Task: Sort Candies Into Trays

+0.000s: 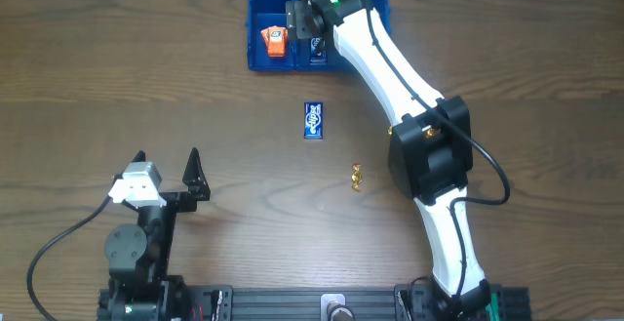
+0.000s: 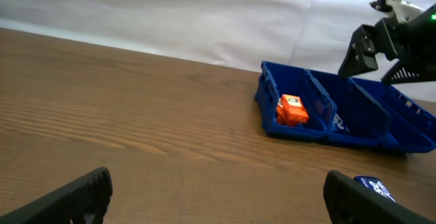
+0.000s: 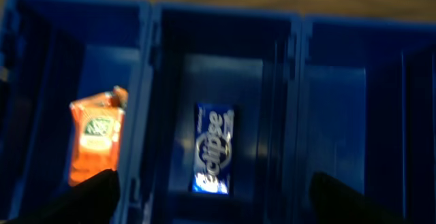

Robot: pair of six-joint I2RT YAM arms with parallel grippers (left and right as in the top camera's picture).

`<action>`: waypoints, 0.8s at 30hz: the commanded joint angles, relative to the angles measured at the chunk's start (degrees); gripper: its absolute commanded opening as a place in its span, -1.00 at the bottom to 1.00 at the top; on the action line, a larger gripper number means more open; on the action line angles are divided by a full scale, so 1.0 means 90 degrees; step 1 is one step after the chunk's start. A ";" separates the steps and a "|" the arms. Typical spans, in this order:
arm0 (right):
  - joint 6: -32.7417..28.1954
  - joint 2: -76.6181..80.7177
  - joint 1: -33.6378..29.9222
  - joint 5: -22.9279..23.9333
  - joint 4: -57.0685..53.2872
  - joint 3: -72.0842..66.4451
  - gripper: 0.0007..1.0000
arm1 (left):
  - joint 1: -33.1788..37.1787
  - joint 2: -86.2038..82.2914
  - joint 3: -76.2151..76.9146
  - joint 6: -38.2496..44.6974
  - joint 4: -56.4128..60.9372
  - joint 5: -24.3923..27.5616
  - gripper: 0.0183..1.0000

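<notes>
The tray sits at the far side of the table, its three compartments side by side. A candy pouch lies in the tray's left compartment and a flat pack in its middle one, with the right gripper hanging over that middle compartment. In front of the tray, on the table, lies a second flat pack. Farther from the tray and slightly right is a small wrapped sweet. The left gripper stands well apart from the tray, in front and to its left.

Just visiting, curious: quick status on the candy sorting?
Left gripper open, near its base; right gripper open above tray middle bin. Orange candy, blue candy binned; blue packet, gold candy on table. Nothing blocking.
</notes>
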 commanded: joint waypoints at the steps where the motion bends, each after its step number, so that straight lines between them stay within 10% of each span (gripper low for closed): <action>1: 0.0226 -0.0546 0.0304 0.0056 -0.0661 0.0058 0.95 | 0.0024 -0.0046 -0.0102 0.0090 -0.0245 0.0114 1.00; 10: 0.1103 -0.1265 0.0806 -0.1256 -0.1103 -0.1955 0.98 | 0.0024 -0.0046 -0.0102 0.0090 -0.0245 0.0114 1.00; 24: 0.1656 -0.1093 0.0991 -0.1032 -0.0153 -0.3487 0.88 | 0.0024 -0.0046 -0.0102 0.0090 -0.0245 0.0114 1.00</action>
